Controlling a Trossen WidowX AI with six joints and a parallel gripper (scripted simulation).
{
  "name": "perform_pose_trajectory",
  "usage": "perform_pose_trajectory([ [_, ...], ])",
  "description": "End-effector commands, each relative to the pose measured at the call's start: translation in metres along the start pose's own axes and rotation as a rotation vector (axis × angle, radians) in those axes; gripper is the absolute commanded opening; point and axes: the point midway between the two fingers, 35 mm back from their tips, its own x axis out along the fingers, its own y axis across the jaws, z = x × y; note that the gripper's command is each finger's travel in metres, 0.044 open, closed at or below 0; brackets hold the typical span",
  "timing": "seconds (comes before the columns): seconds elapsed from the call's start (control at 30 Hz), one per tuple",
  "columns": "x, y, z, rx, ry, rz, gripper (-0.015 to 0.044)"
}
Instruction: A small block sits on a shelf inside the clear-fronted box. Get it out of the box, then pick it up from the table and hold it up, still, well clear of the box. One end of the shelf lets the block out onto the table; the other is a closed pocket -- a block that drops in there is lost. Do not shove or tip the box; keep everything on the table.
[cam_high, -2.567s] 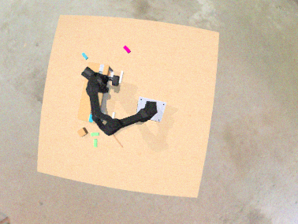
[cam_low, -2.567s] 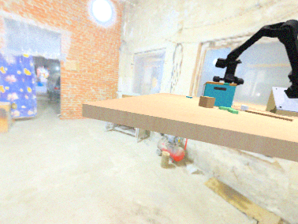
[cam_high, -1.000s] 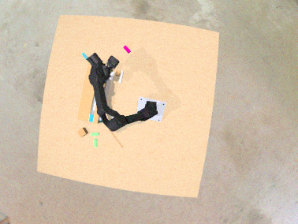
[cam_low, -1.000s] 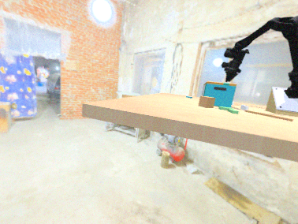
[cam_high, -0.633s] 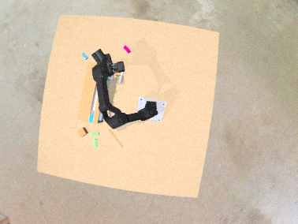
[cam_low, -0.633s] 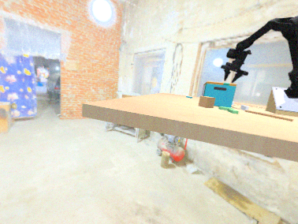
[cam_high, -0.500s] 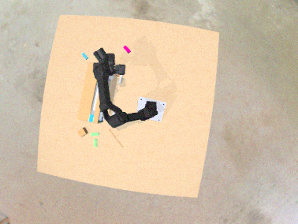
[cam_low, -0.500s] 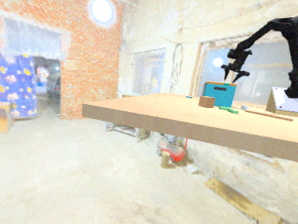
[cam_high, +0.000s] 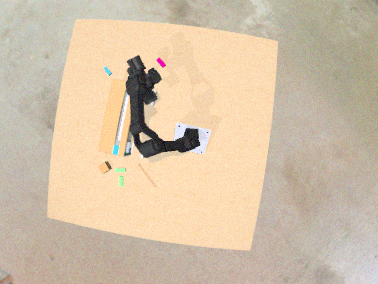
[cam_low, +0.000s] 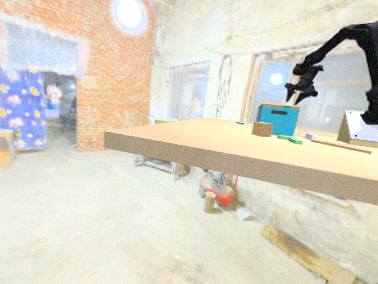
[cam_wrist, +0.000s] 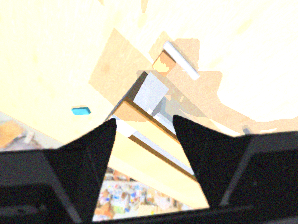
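Note:
The box (cam_high: 111, 117) (cam_low: 288, 122) (cam_wrist: 152, 119) stands upright on the table, with a wooden top and a teal end. My gripper (cam_low: 293, 102) (cam_wrist: 145, 120) is open, with nothing between its fingers. It hangs above the box in the exterior view, tilted. The wrist view looks past the fingers along the box's top slot and see-through front. A small orange-tan block (cam_wrist: 163, 62) lies outside the box beside a white bar (cam_wrist: 181, 60). I cannot tell whether it is the task's block. The arm hides part of the box from above, and no block shows on the shelf.
A blue piece (cam_high: 108, 71) (cam_low: 240, 123) (cam_wrist: 81, 110) and a pink piece (cam_high: 161, 62) lie beyond the box's far end. Near the teal end are a brown block (cam_high: 104, 167) (cam_low: 262, 129), two green pieces (cam_high: 120, 170) (cam_high: 121, 181) and a thin stick (cam_high: 147, 175).

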Motion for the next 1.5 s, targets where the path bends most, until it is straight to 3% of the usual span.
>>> perform_pose_trajectory([
  [0.0,0.002,0.001,0.013,0.734,0.094,-0.031,0.0285],
  [0.47,0.002,0.001,0.013,0.734,0.094,-0.031,0.0285],
  [0.73,0.088,-0.029,0.032,0.734,0.096,-0.034,0.0285],
  [1.47,0.116,-0.034,0.038,0.734,0.096,-0.034,0.0285],
])
